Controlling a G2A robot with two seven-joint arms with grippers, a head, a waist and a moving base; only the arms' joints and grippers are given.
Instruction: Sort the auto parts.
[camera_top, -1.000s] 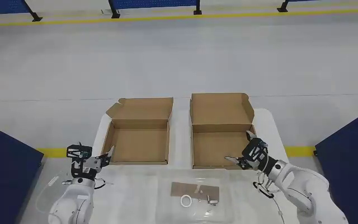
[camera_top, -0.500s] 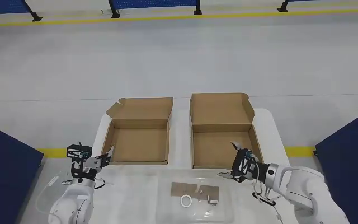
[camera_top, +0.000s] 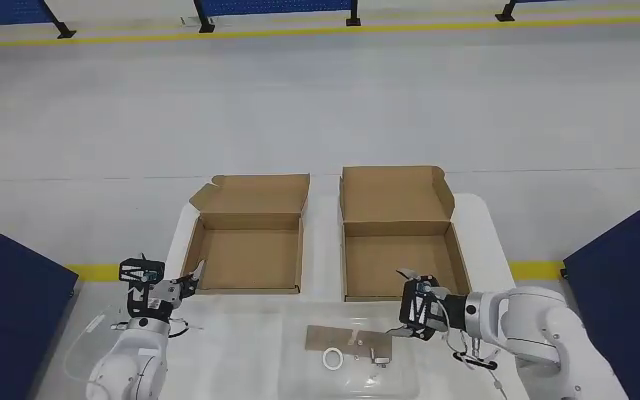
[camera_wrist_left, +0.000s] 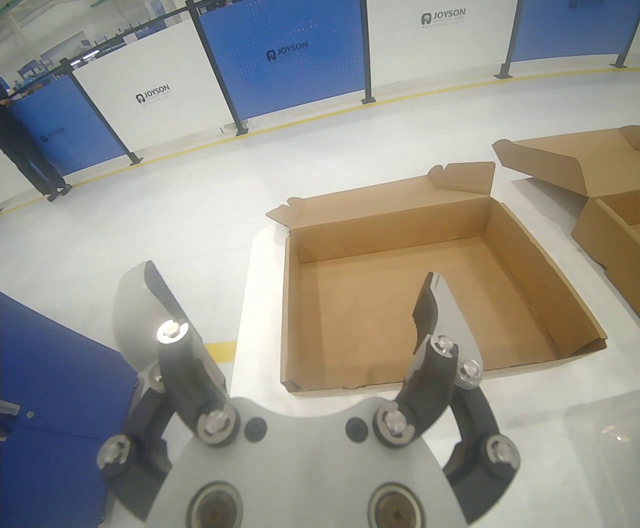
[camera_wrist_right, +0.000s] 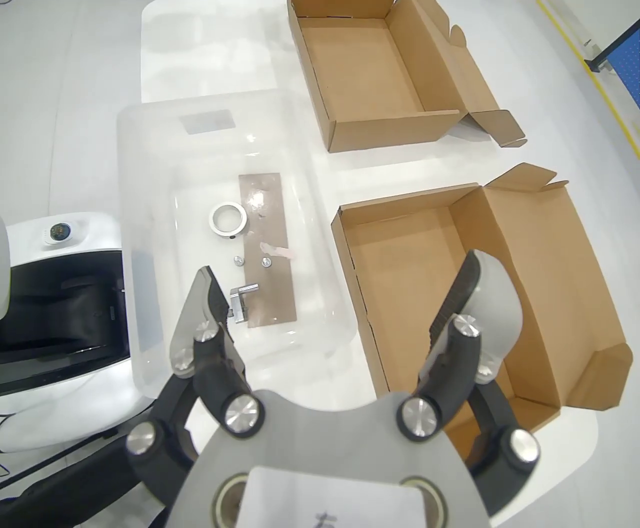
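Note:
A clear plastic tray (camera_top: 300, 372) (camera_wrist_right: 131, 260) at the table's front holds a metal ring (camera_top: 332, 358) (camera_wrist_right: 227, 218), two small bolts (camera_wrist_right: 238, 259) and a metal bracket (camera_top: 378, 357) (camera_wrist_right: 241, 299), partly on a brown card strip (camera_wrist_right: 267, 235). Behind it stand two open cardboard boxes, left (camera_top: 248, 255) (camera_wrist_left: 400, 300) and right (camera_top: 395, 262) (camera_wrist_right: 410, 260), both bare inside. My right gripper (camera_top: 400, 303) (camera_wrist_right: 339, 264) hangs open above the gap between the tray and the right box. Off the left box's front left corner, my left gripper (camera_top: 185, 283) (camera_wrist_left: 290, 270) is open, holding nothing.
Both box lids stand open at the back. The white table (camera_top: 320, 250) has a free strip between the boxes. Blue panels (camera_top: 30, 290) flank the table on both sides.
My right gripper has moved left, from over the right box's front right corner to the tray's right end. The left arm has not moved.

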